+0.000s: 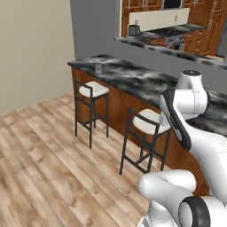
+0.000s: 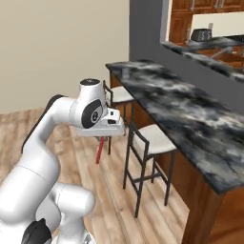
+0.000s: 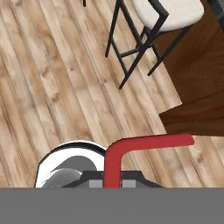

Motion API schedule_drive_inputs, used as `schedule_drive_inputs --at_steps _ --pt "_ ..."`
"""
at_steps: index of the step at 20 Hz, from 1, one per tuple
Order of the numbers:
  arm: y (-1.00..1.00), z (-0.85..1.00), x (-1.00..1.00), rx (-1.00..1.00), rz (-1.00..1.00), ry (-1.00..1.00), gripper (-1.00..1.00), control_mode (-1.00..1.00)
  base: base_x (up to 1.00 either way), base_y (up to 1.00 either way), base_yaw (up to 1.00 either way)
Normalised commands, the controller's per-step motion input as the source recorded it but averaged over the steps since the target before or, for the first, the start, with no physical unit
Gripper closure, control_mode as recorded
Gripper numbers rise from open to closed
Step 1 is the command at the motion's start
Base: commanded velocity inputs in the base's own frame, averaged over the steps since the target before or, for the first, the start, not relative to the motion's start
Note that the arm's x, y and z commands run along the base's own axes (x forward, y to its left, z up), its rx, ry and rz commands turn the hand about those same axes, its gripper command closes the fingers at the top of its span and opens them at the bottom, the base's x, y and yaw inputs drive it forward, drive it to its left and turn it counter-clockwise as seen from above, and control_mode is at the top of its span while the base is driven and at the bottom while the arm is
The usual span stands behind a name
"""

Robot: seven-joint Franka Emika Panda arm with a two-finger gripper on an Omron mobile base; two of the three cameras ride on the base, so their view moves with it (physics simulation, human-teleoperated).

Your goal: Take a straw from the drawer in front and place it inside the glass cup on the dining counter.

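Gripping the red straw (image 2: 99, 150) above the wood floor (image 2: 114, 190), the end effector (image 2: 102, 138) hung beside the stools (image 2: 147, 143), while the glass cup (image 1: 98, 68) stood on the marbled surface (image 1: 133, 80).

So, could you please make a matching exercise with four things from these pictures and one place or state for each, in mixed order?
Things:
1. straw
2. glass cup
3. stool
4. dining counter

Places or states:
A. stands on the wood floor, seat white
B. hangs red below the gripper, over the floor
C. has a marbled black-grey-white top
D. stands near the far end of the marbled top

Pairs: 1-B, 2-D, 3-A, 4-C
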Motion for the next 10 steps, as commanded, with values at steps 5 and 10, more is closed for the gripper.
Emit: schedule_drive_inputs --at_steps 5,10 --pt "0.00 0.00 0.00 0.00 0.00 0.00 1.00 1.00 0.71 1.00 -0.55" --pt "0.00 0.00 0.00 0.00 0.00 0.00 1.00 1.00 0.58 1.00 -0.53"
